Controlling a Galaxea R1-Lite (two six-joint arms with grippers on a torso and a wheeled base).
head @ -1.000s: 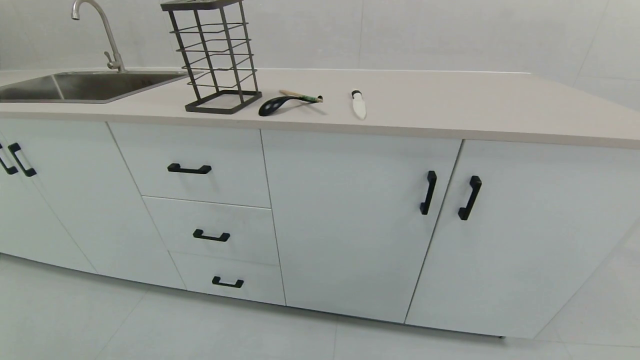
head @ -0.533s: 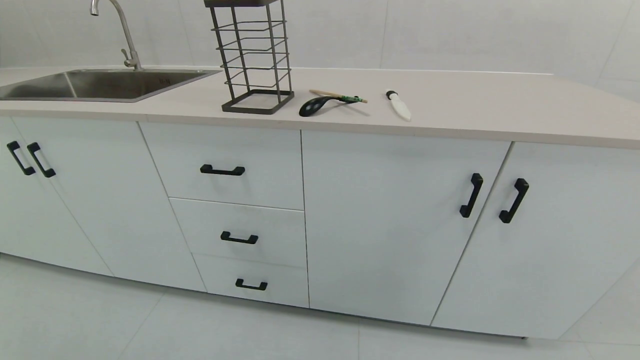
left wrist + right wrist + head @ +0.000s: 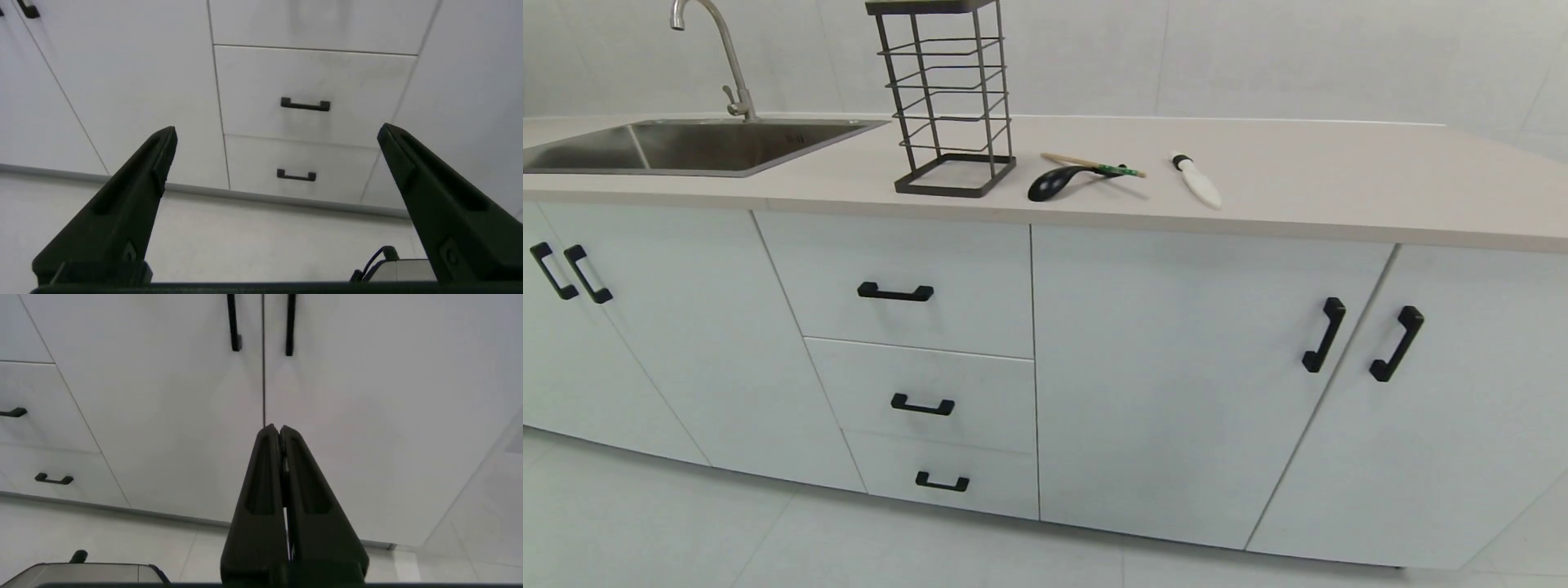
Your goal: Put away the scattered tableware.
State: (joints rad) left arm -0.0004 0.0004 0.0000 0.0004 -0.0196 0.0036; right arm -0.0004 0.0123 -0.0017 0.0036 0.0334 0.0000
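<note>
While your tableware lies loose on the countertop point(image 3: 1339, 175), both arms sit low before the cabinet fronts.

Note, operator: a black wire rack point(image 3: 952, 98) stands upright on the counter, just right of the sink point(image 3: 686, 145). Right of the rack lies a black spoon point(image 3: 1047, 188), bowl toward the front edge, with a wooden chopstick point(image 3: 1066, 159) bearing a green band against its handle. Further right, apart from those two, lies a white utensil point(image 3: 1197, 181), blade-shaped with a black end. All three pieces lie outside the rack. Your left gripper point(image 3: 278, 135) has its fingers spread wide with nothing between them, facing the lower drawers point(image 3: 327, 82). Your right gripper point(image 3: 280, 433) has its fingers pressed together on nothing, pointed at the seam between two cabinet doors point(image 3: 163, 416) with black handles.
</note>
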